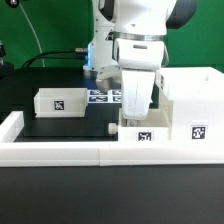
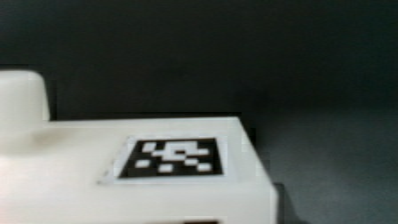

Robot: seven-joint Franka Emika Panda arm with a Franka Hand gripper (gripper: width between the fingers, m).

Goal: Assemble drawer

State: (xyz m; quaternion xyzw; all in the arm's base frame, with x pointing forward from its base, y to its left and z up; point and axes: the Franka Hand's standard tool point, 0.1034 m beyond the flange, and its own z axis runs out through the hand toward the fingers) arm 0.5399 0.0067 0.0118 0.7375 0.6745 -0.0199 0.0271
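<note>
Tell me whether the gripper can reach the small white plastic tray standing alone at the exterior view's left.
Probably yes: the small white plastic tray stands apart on the black table, nothing over it. The gripper is low by the other tray, so it must lift first.

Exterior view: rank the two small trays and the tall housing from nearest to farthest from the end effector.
1. Front tray: directly beneath the end effector.
2. Tall housing: on the exterior view's right, beside that tray.
3. Left tray: well off on the exterior view's left.
</note>
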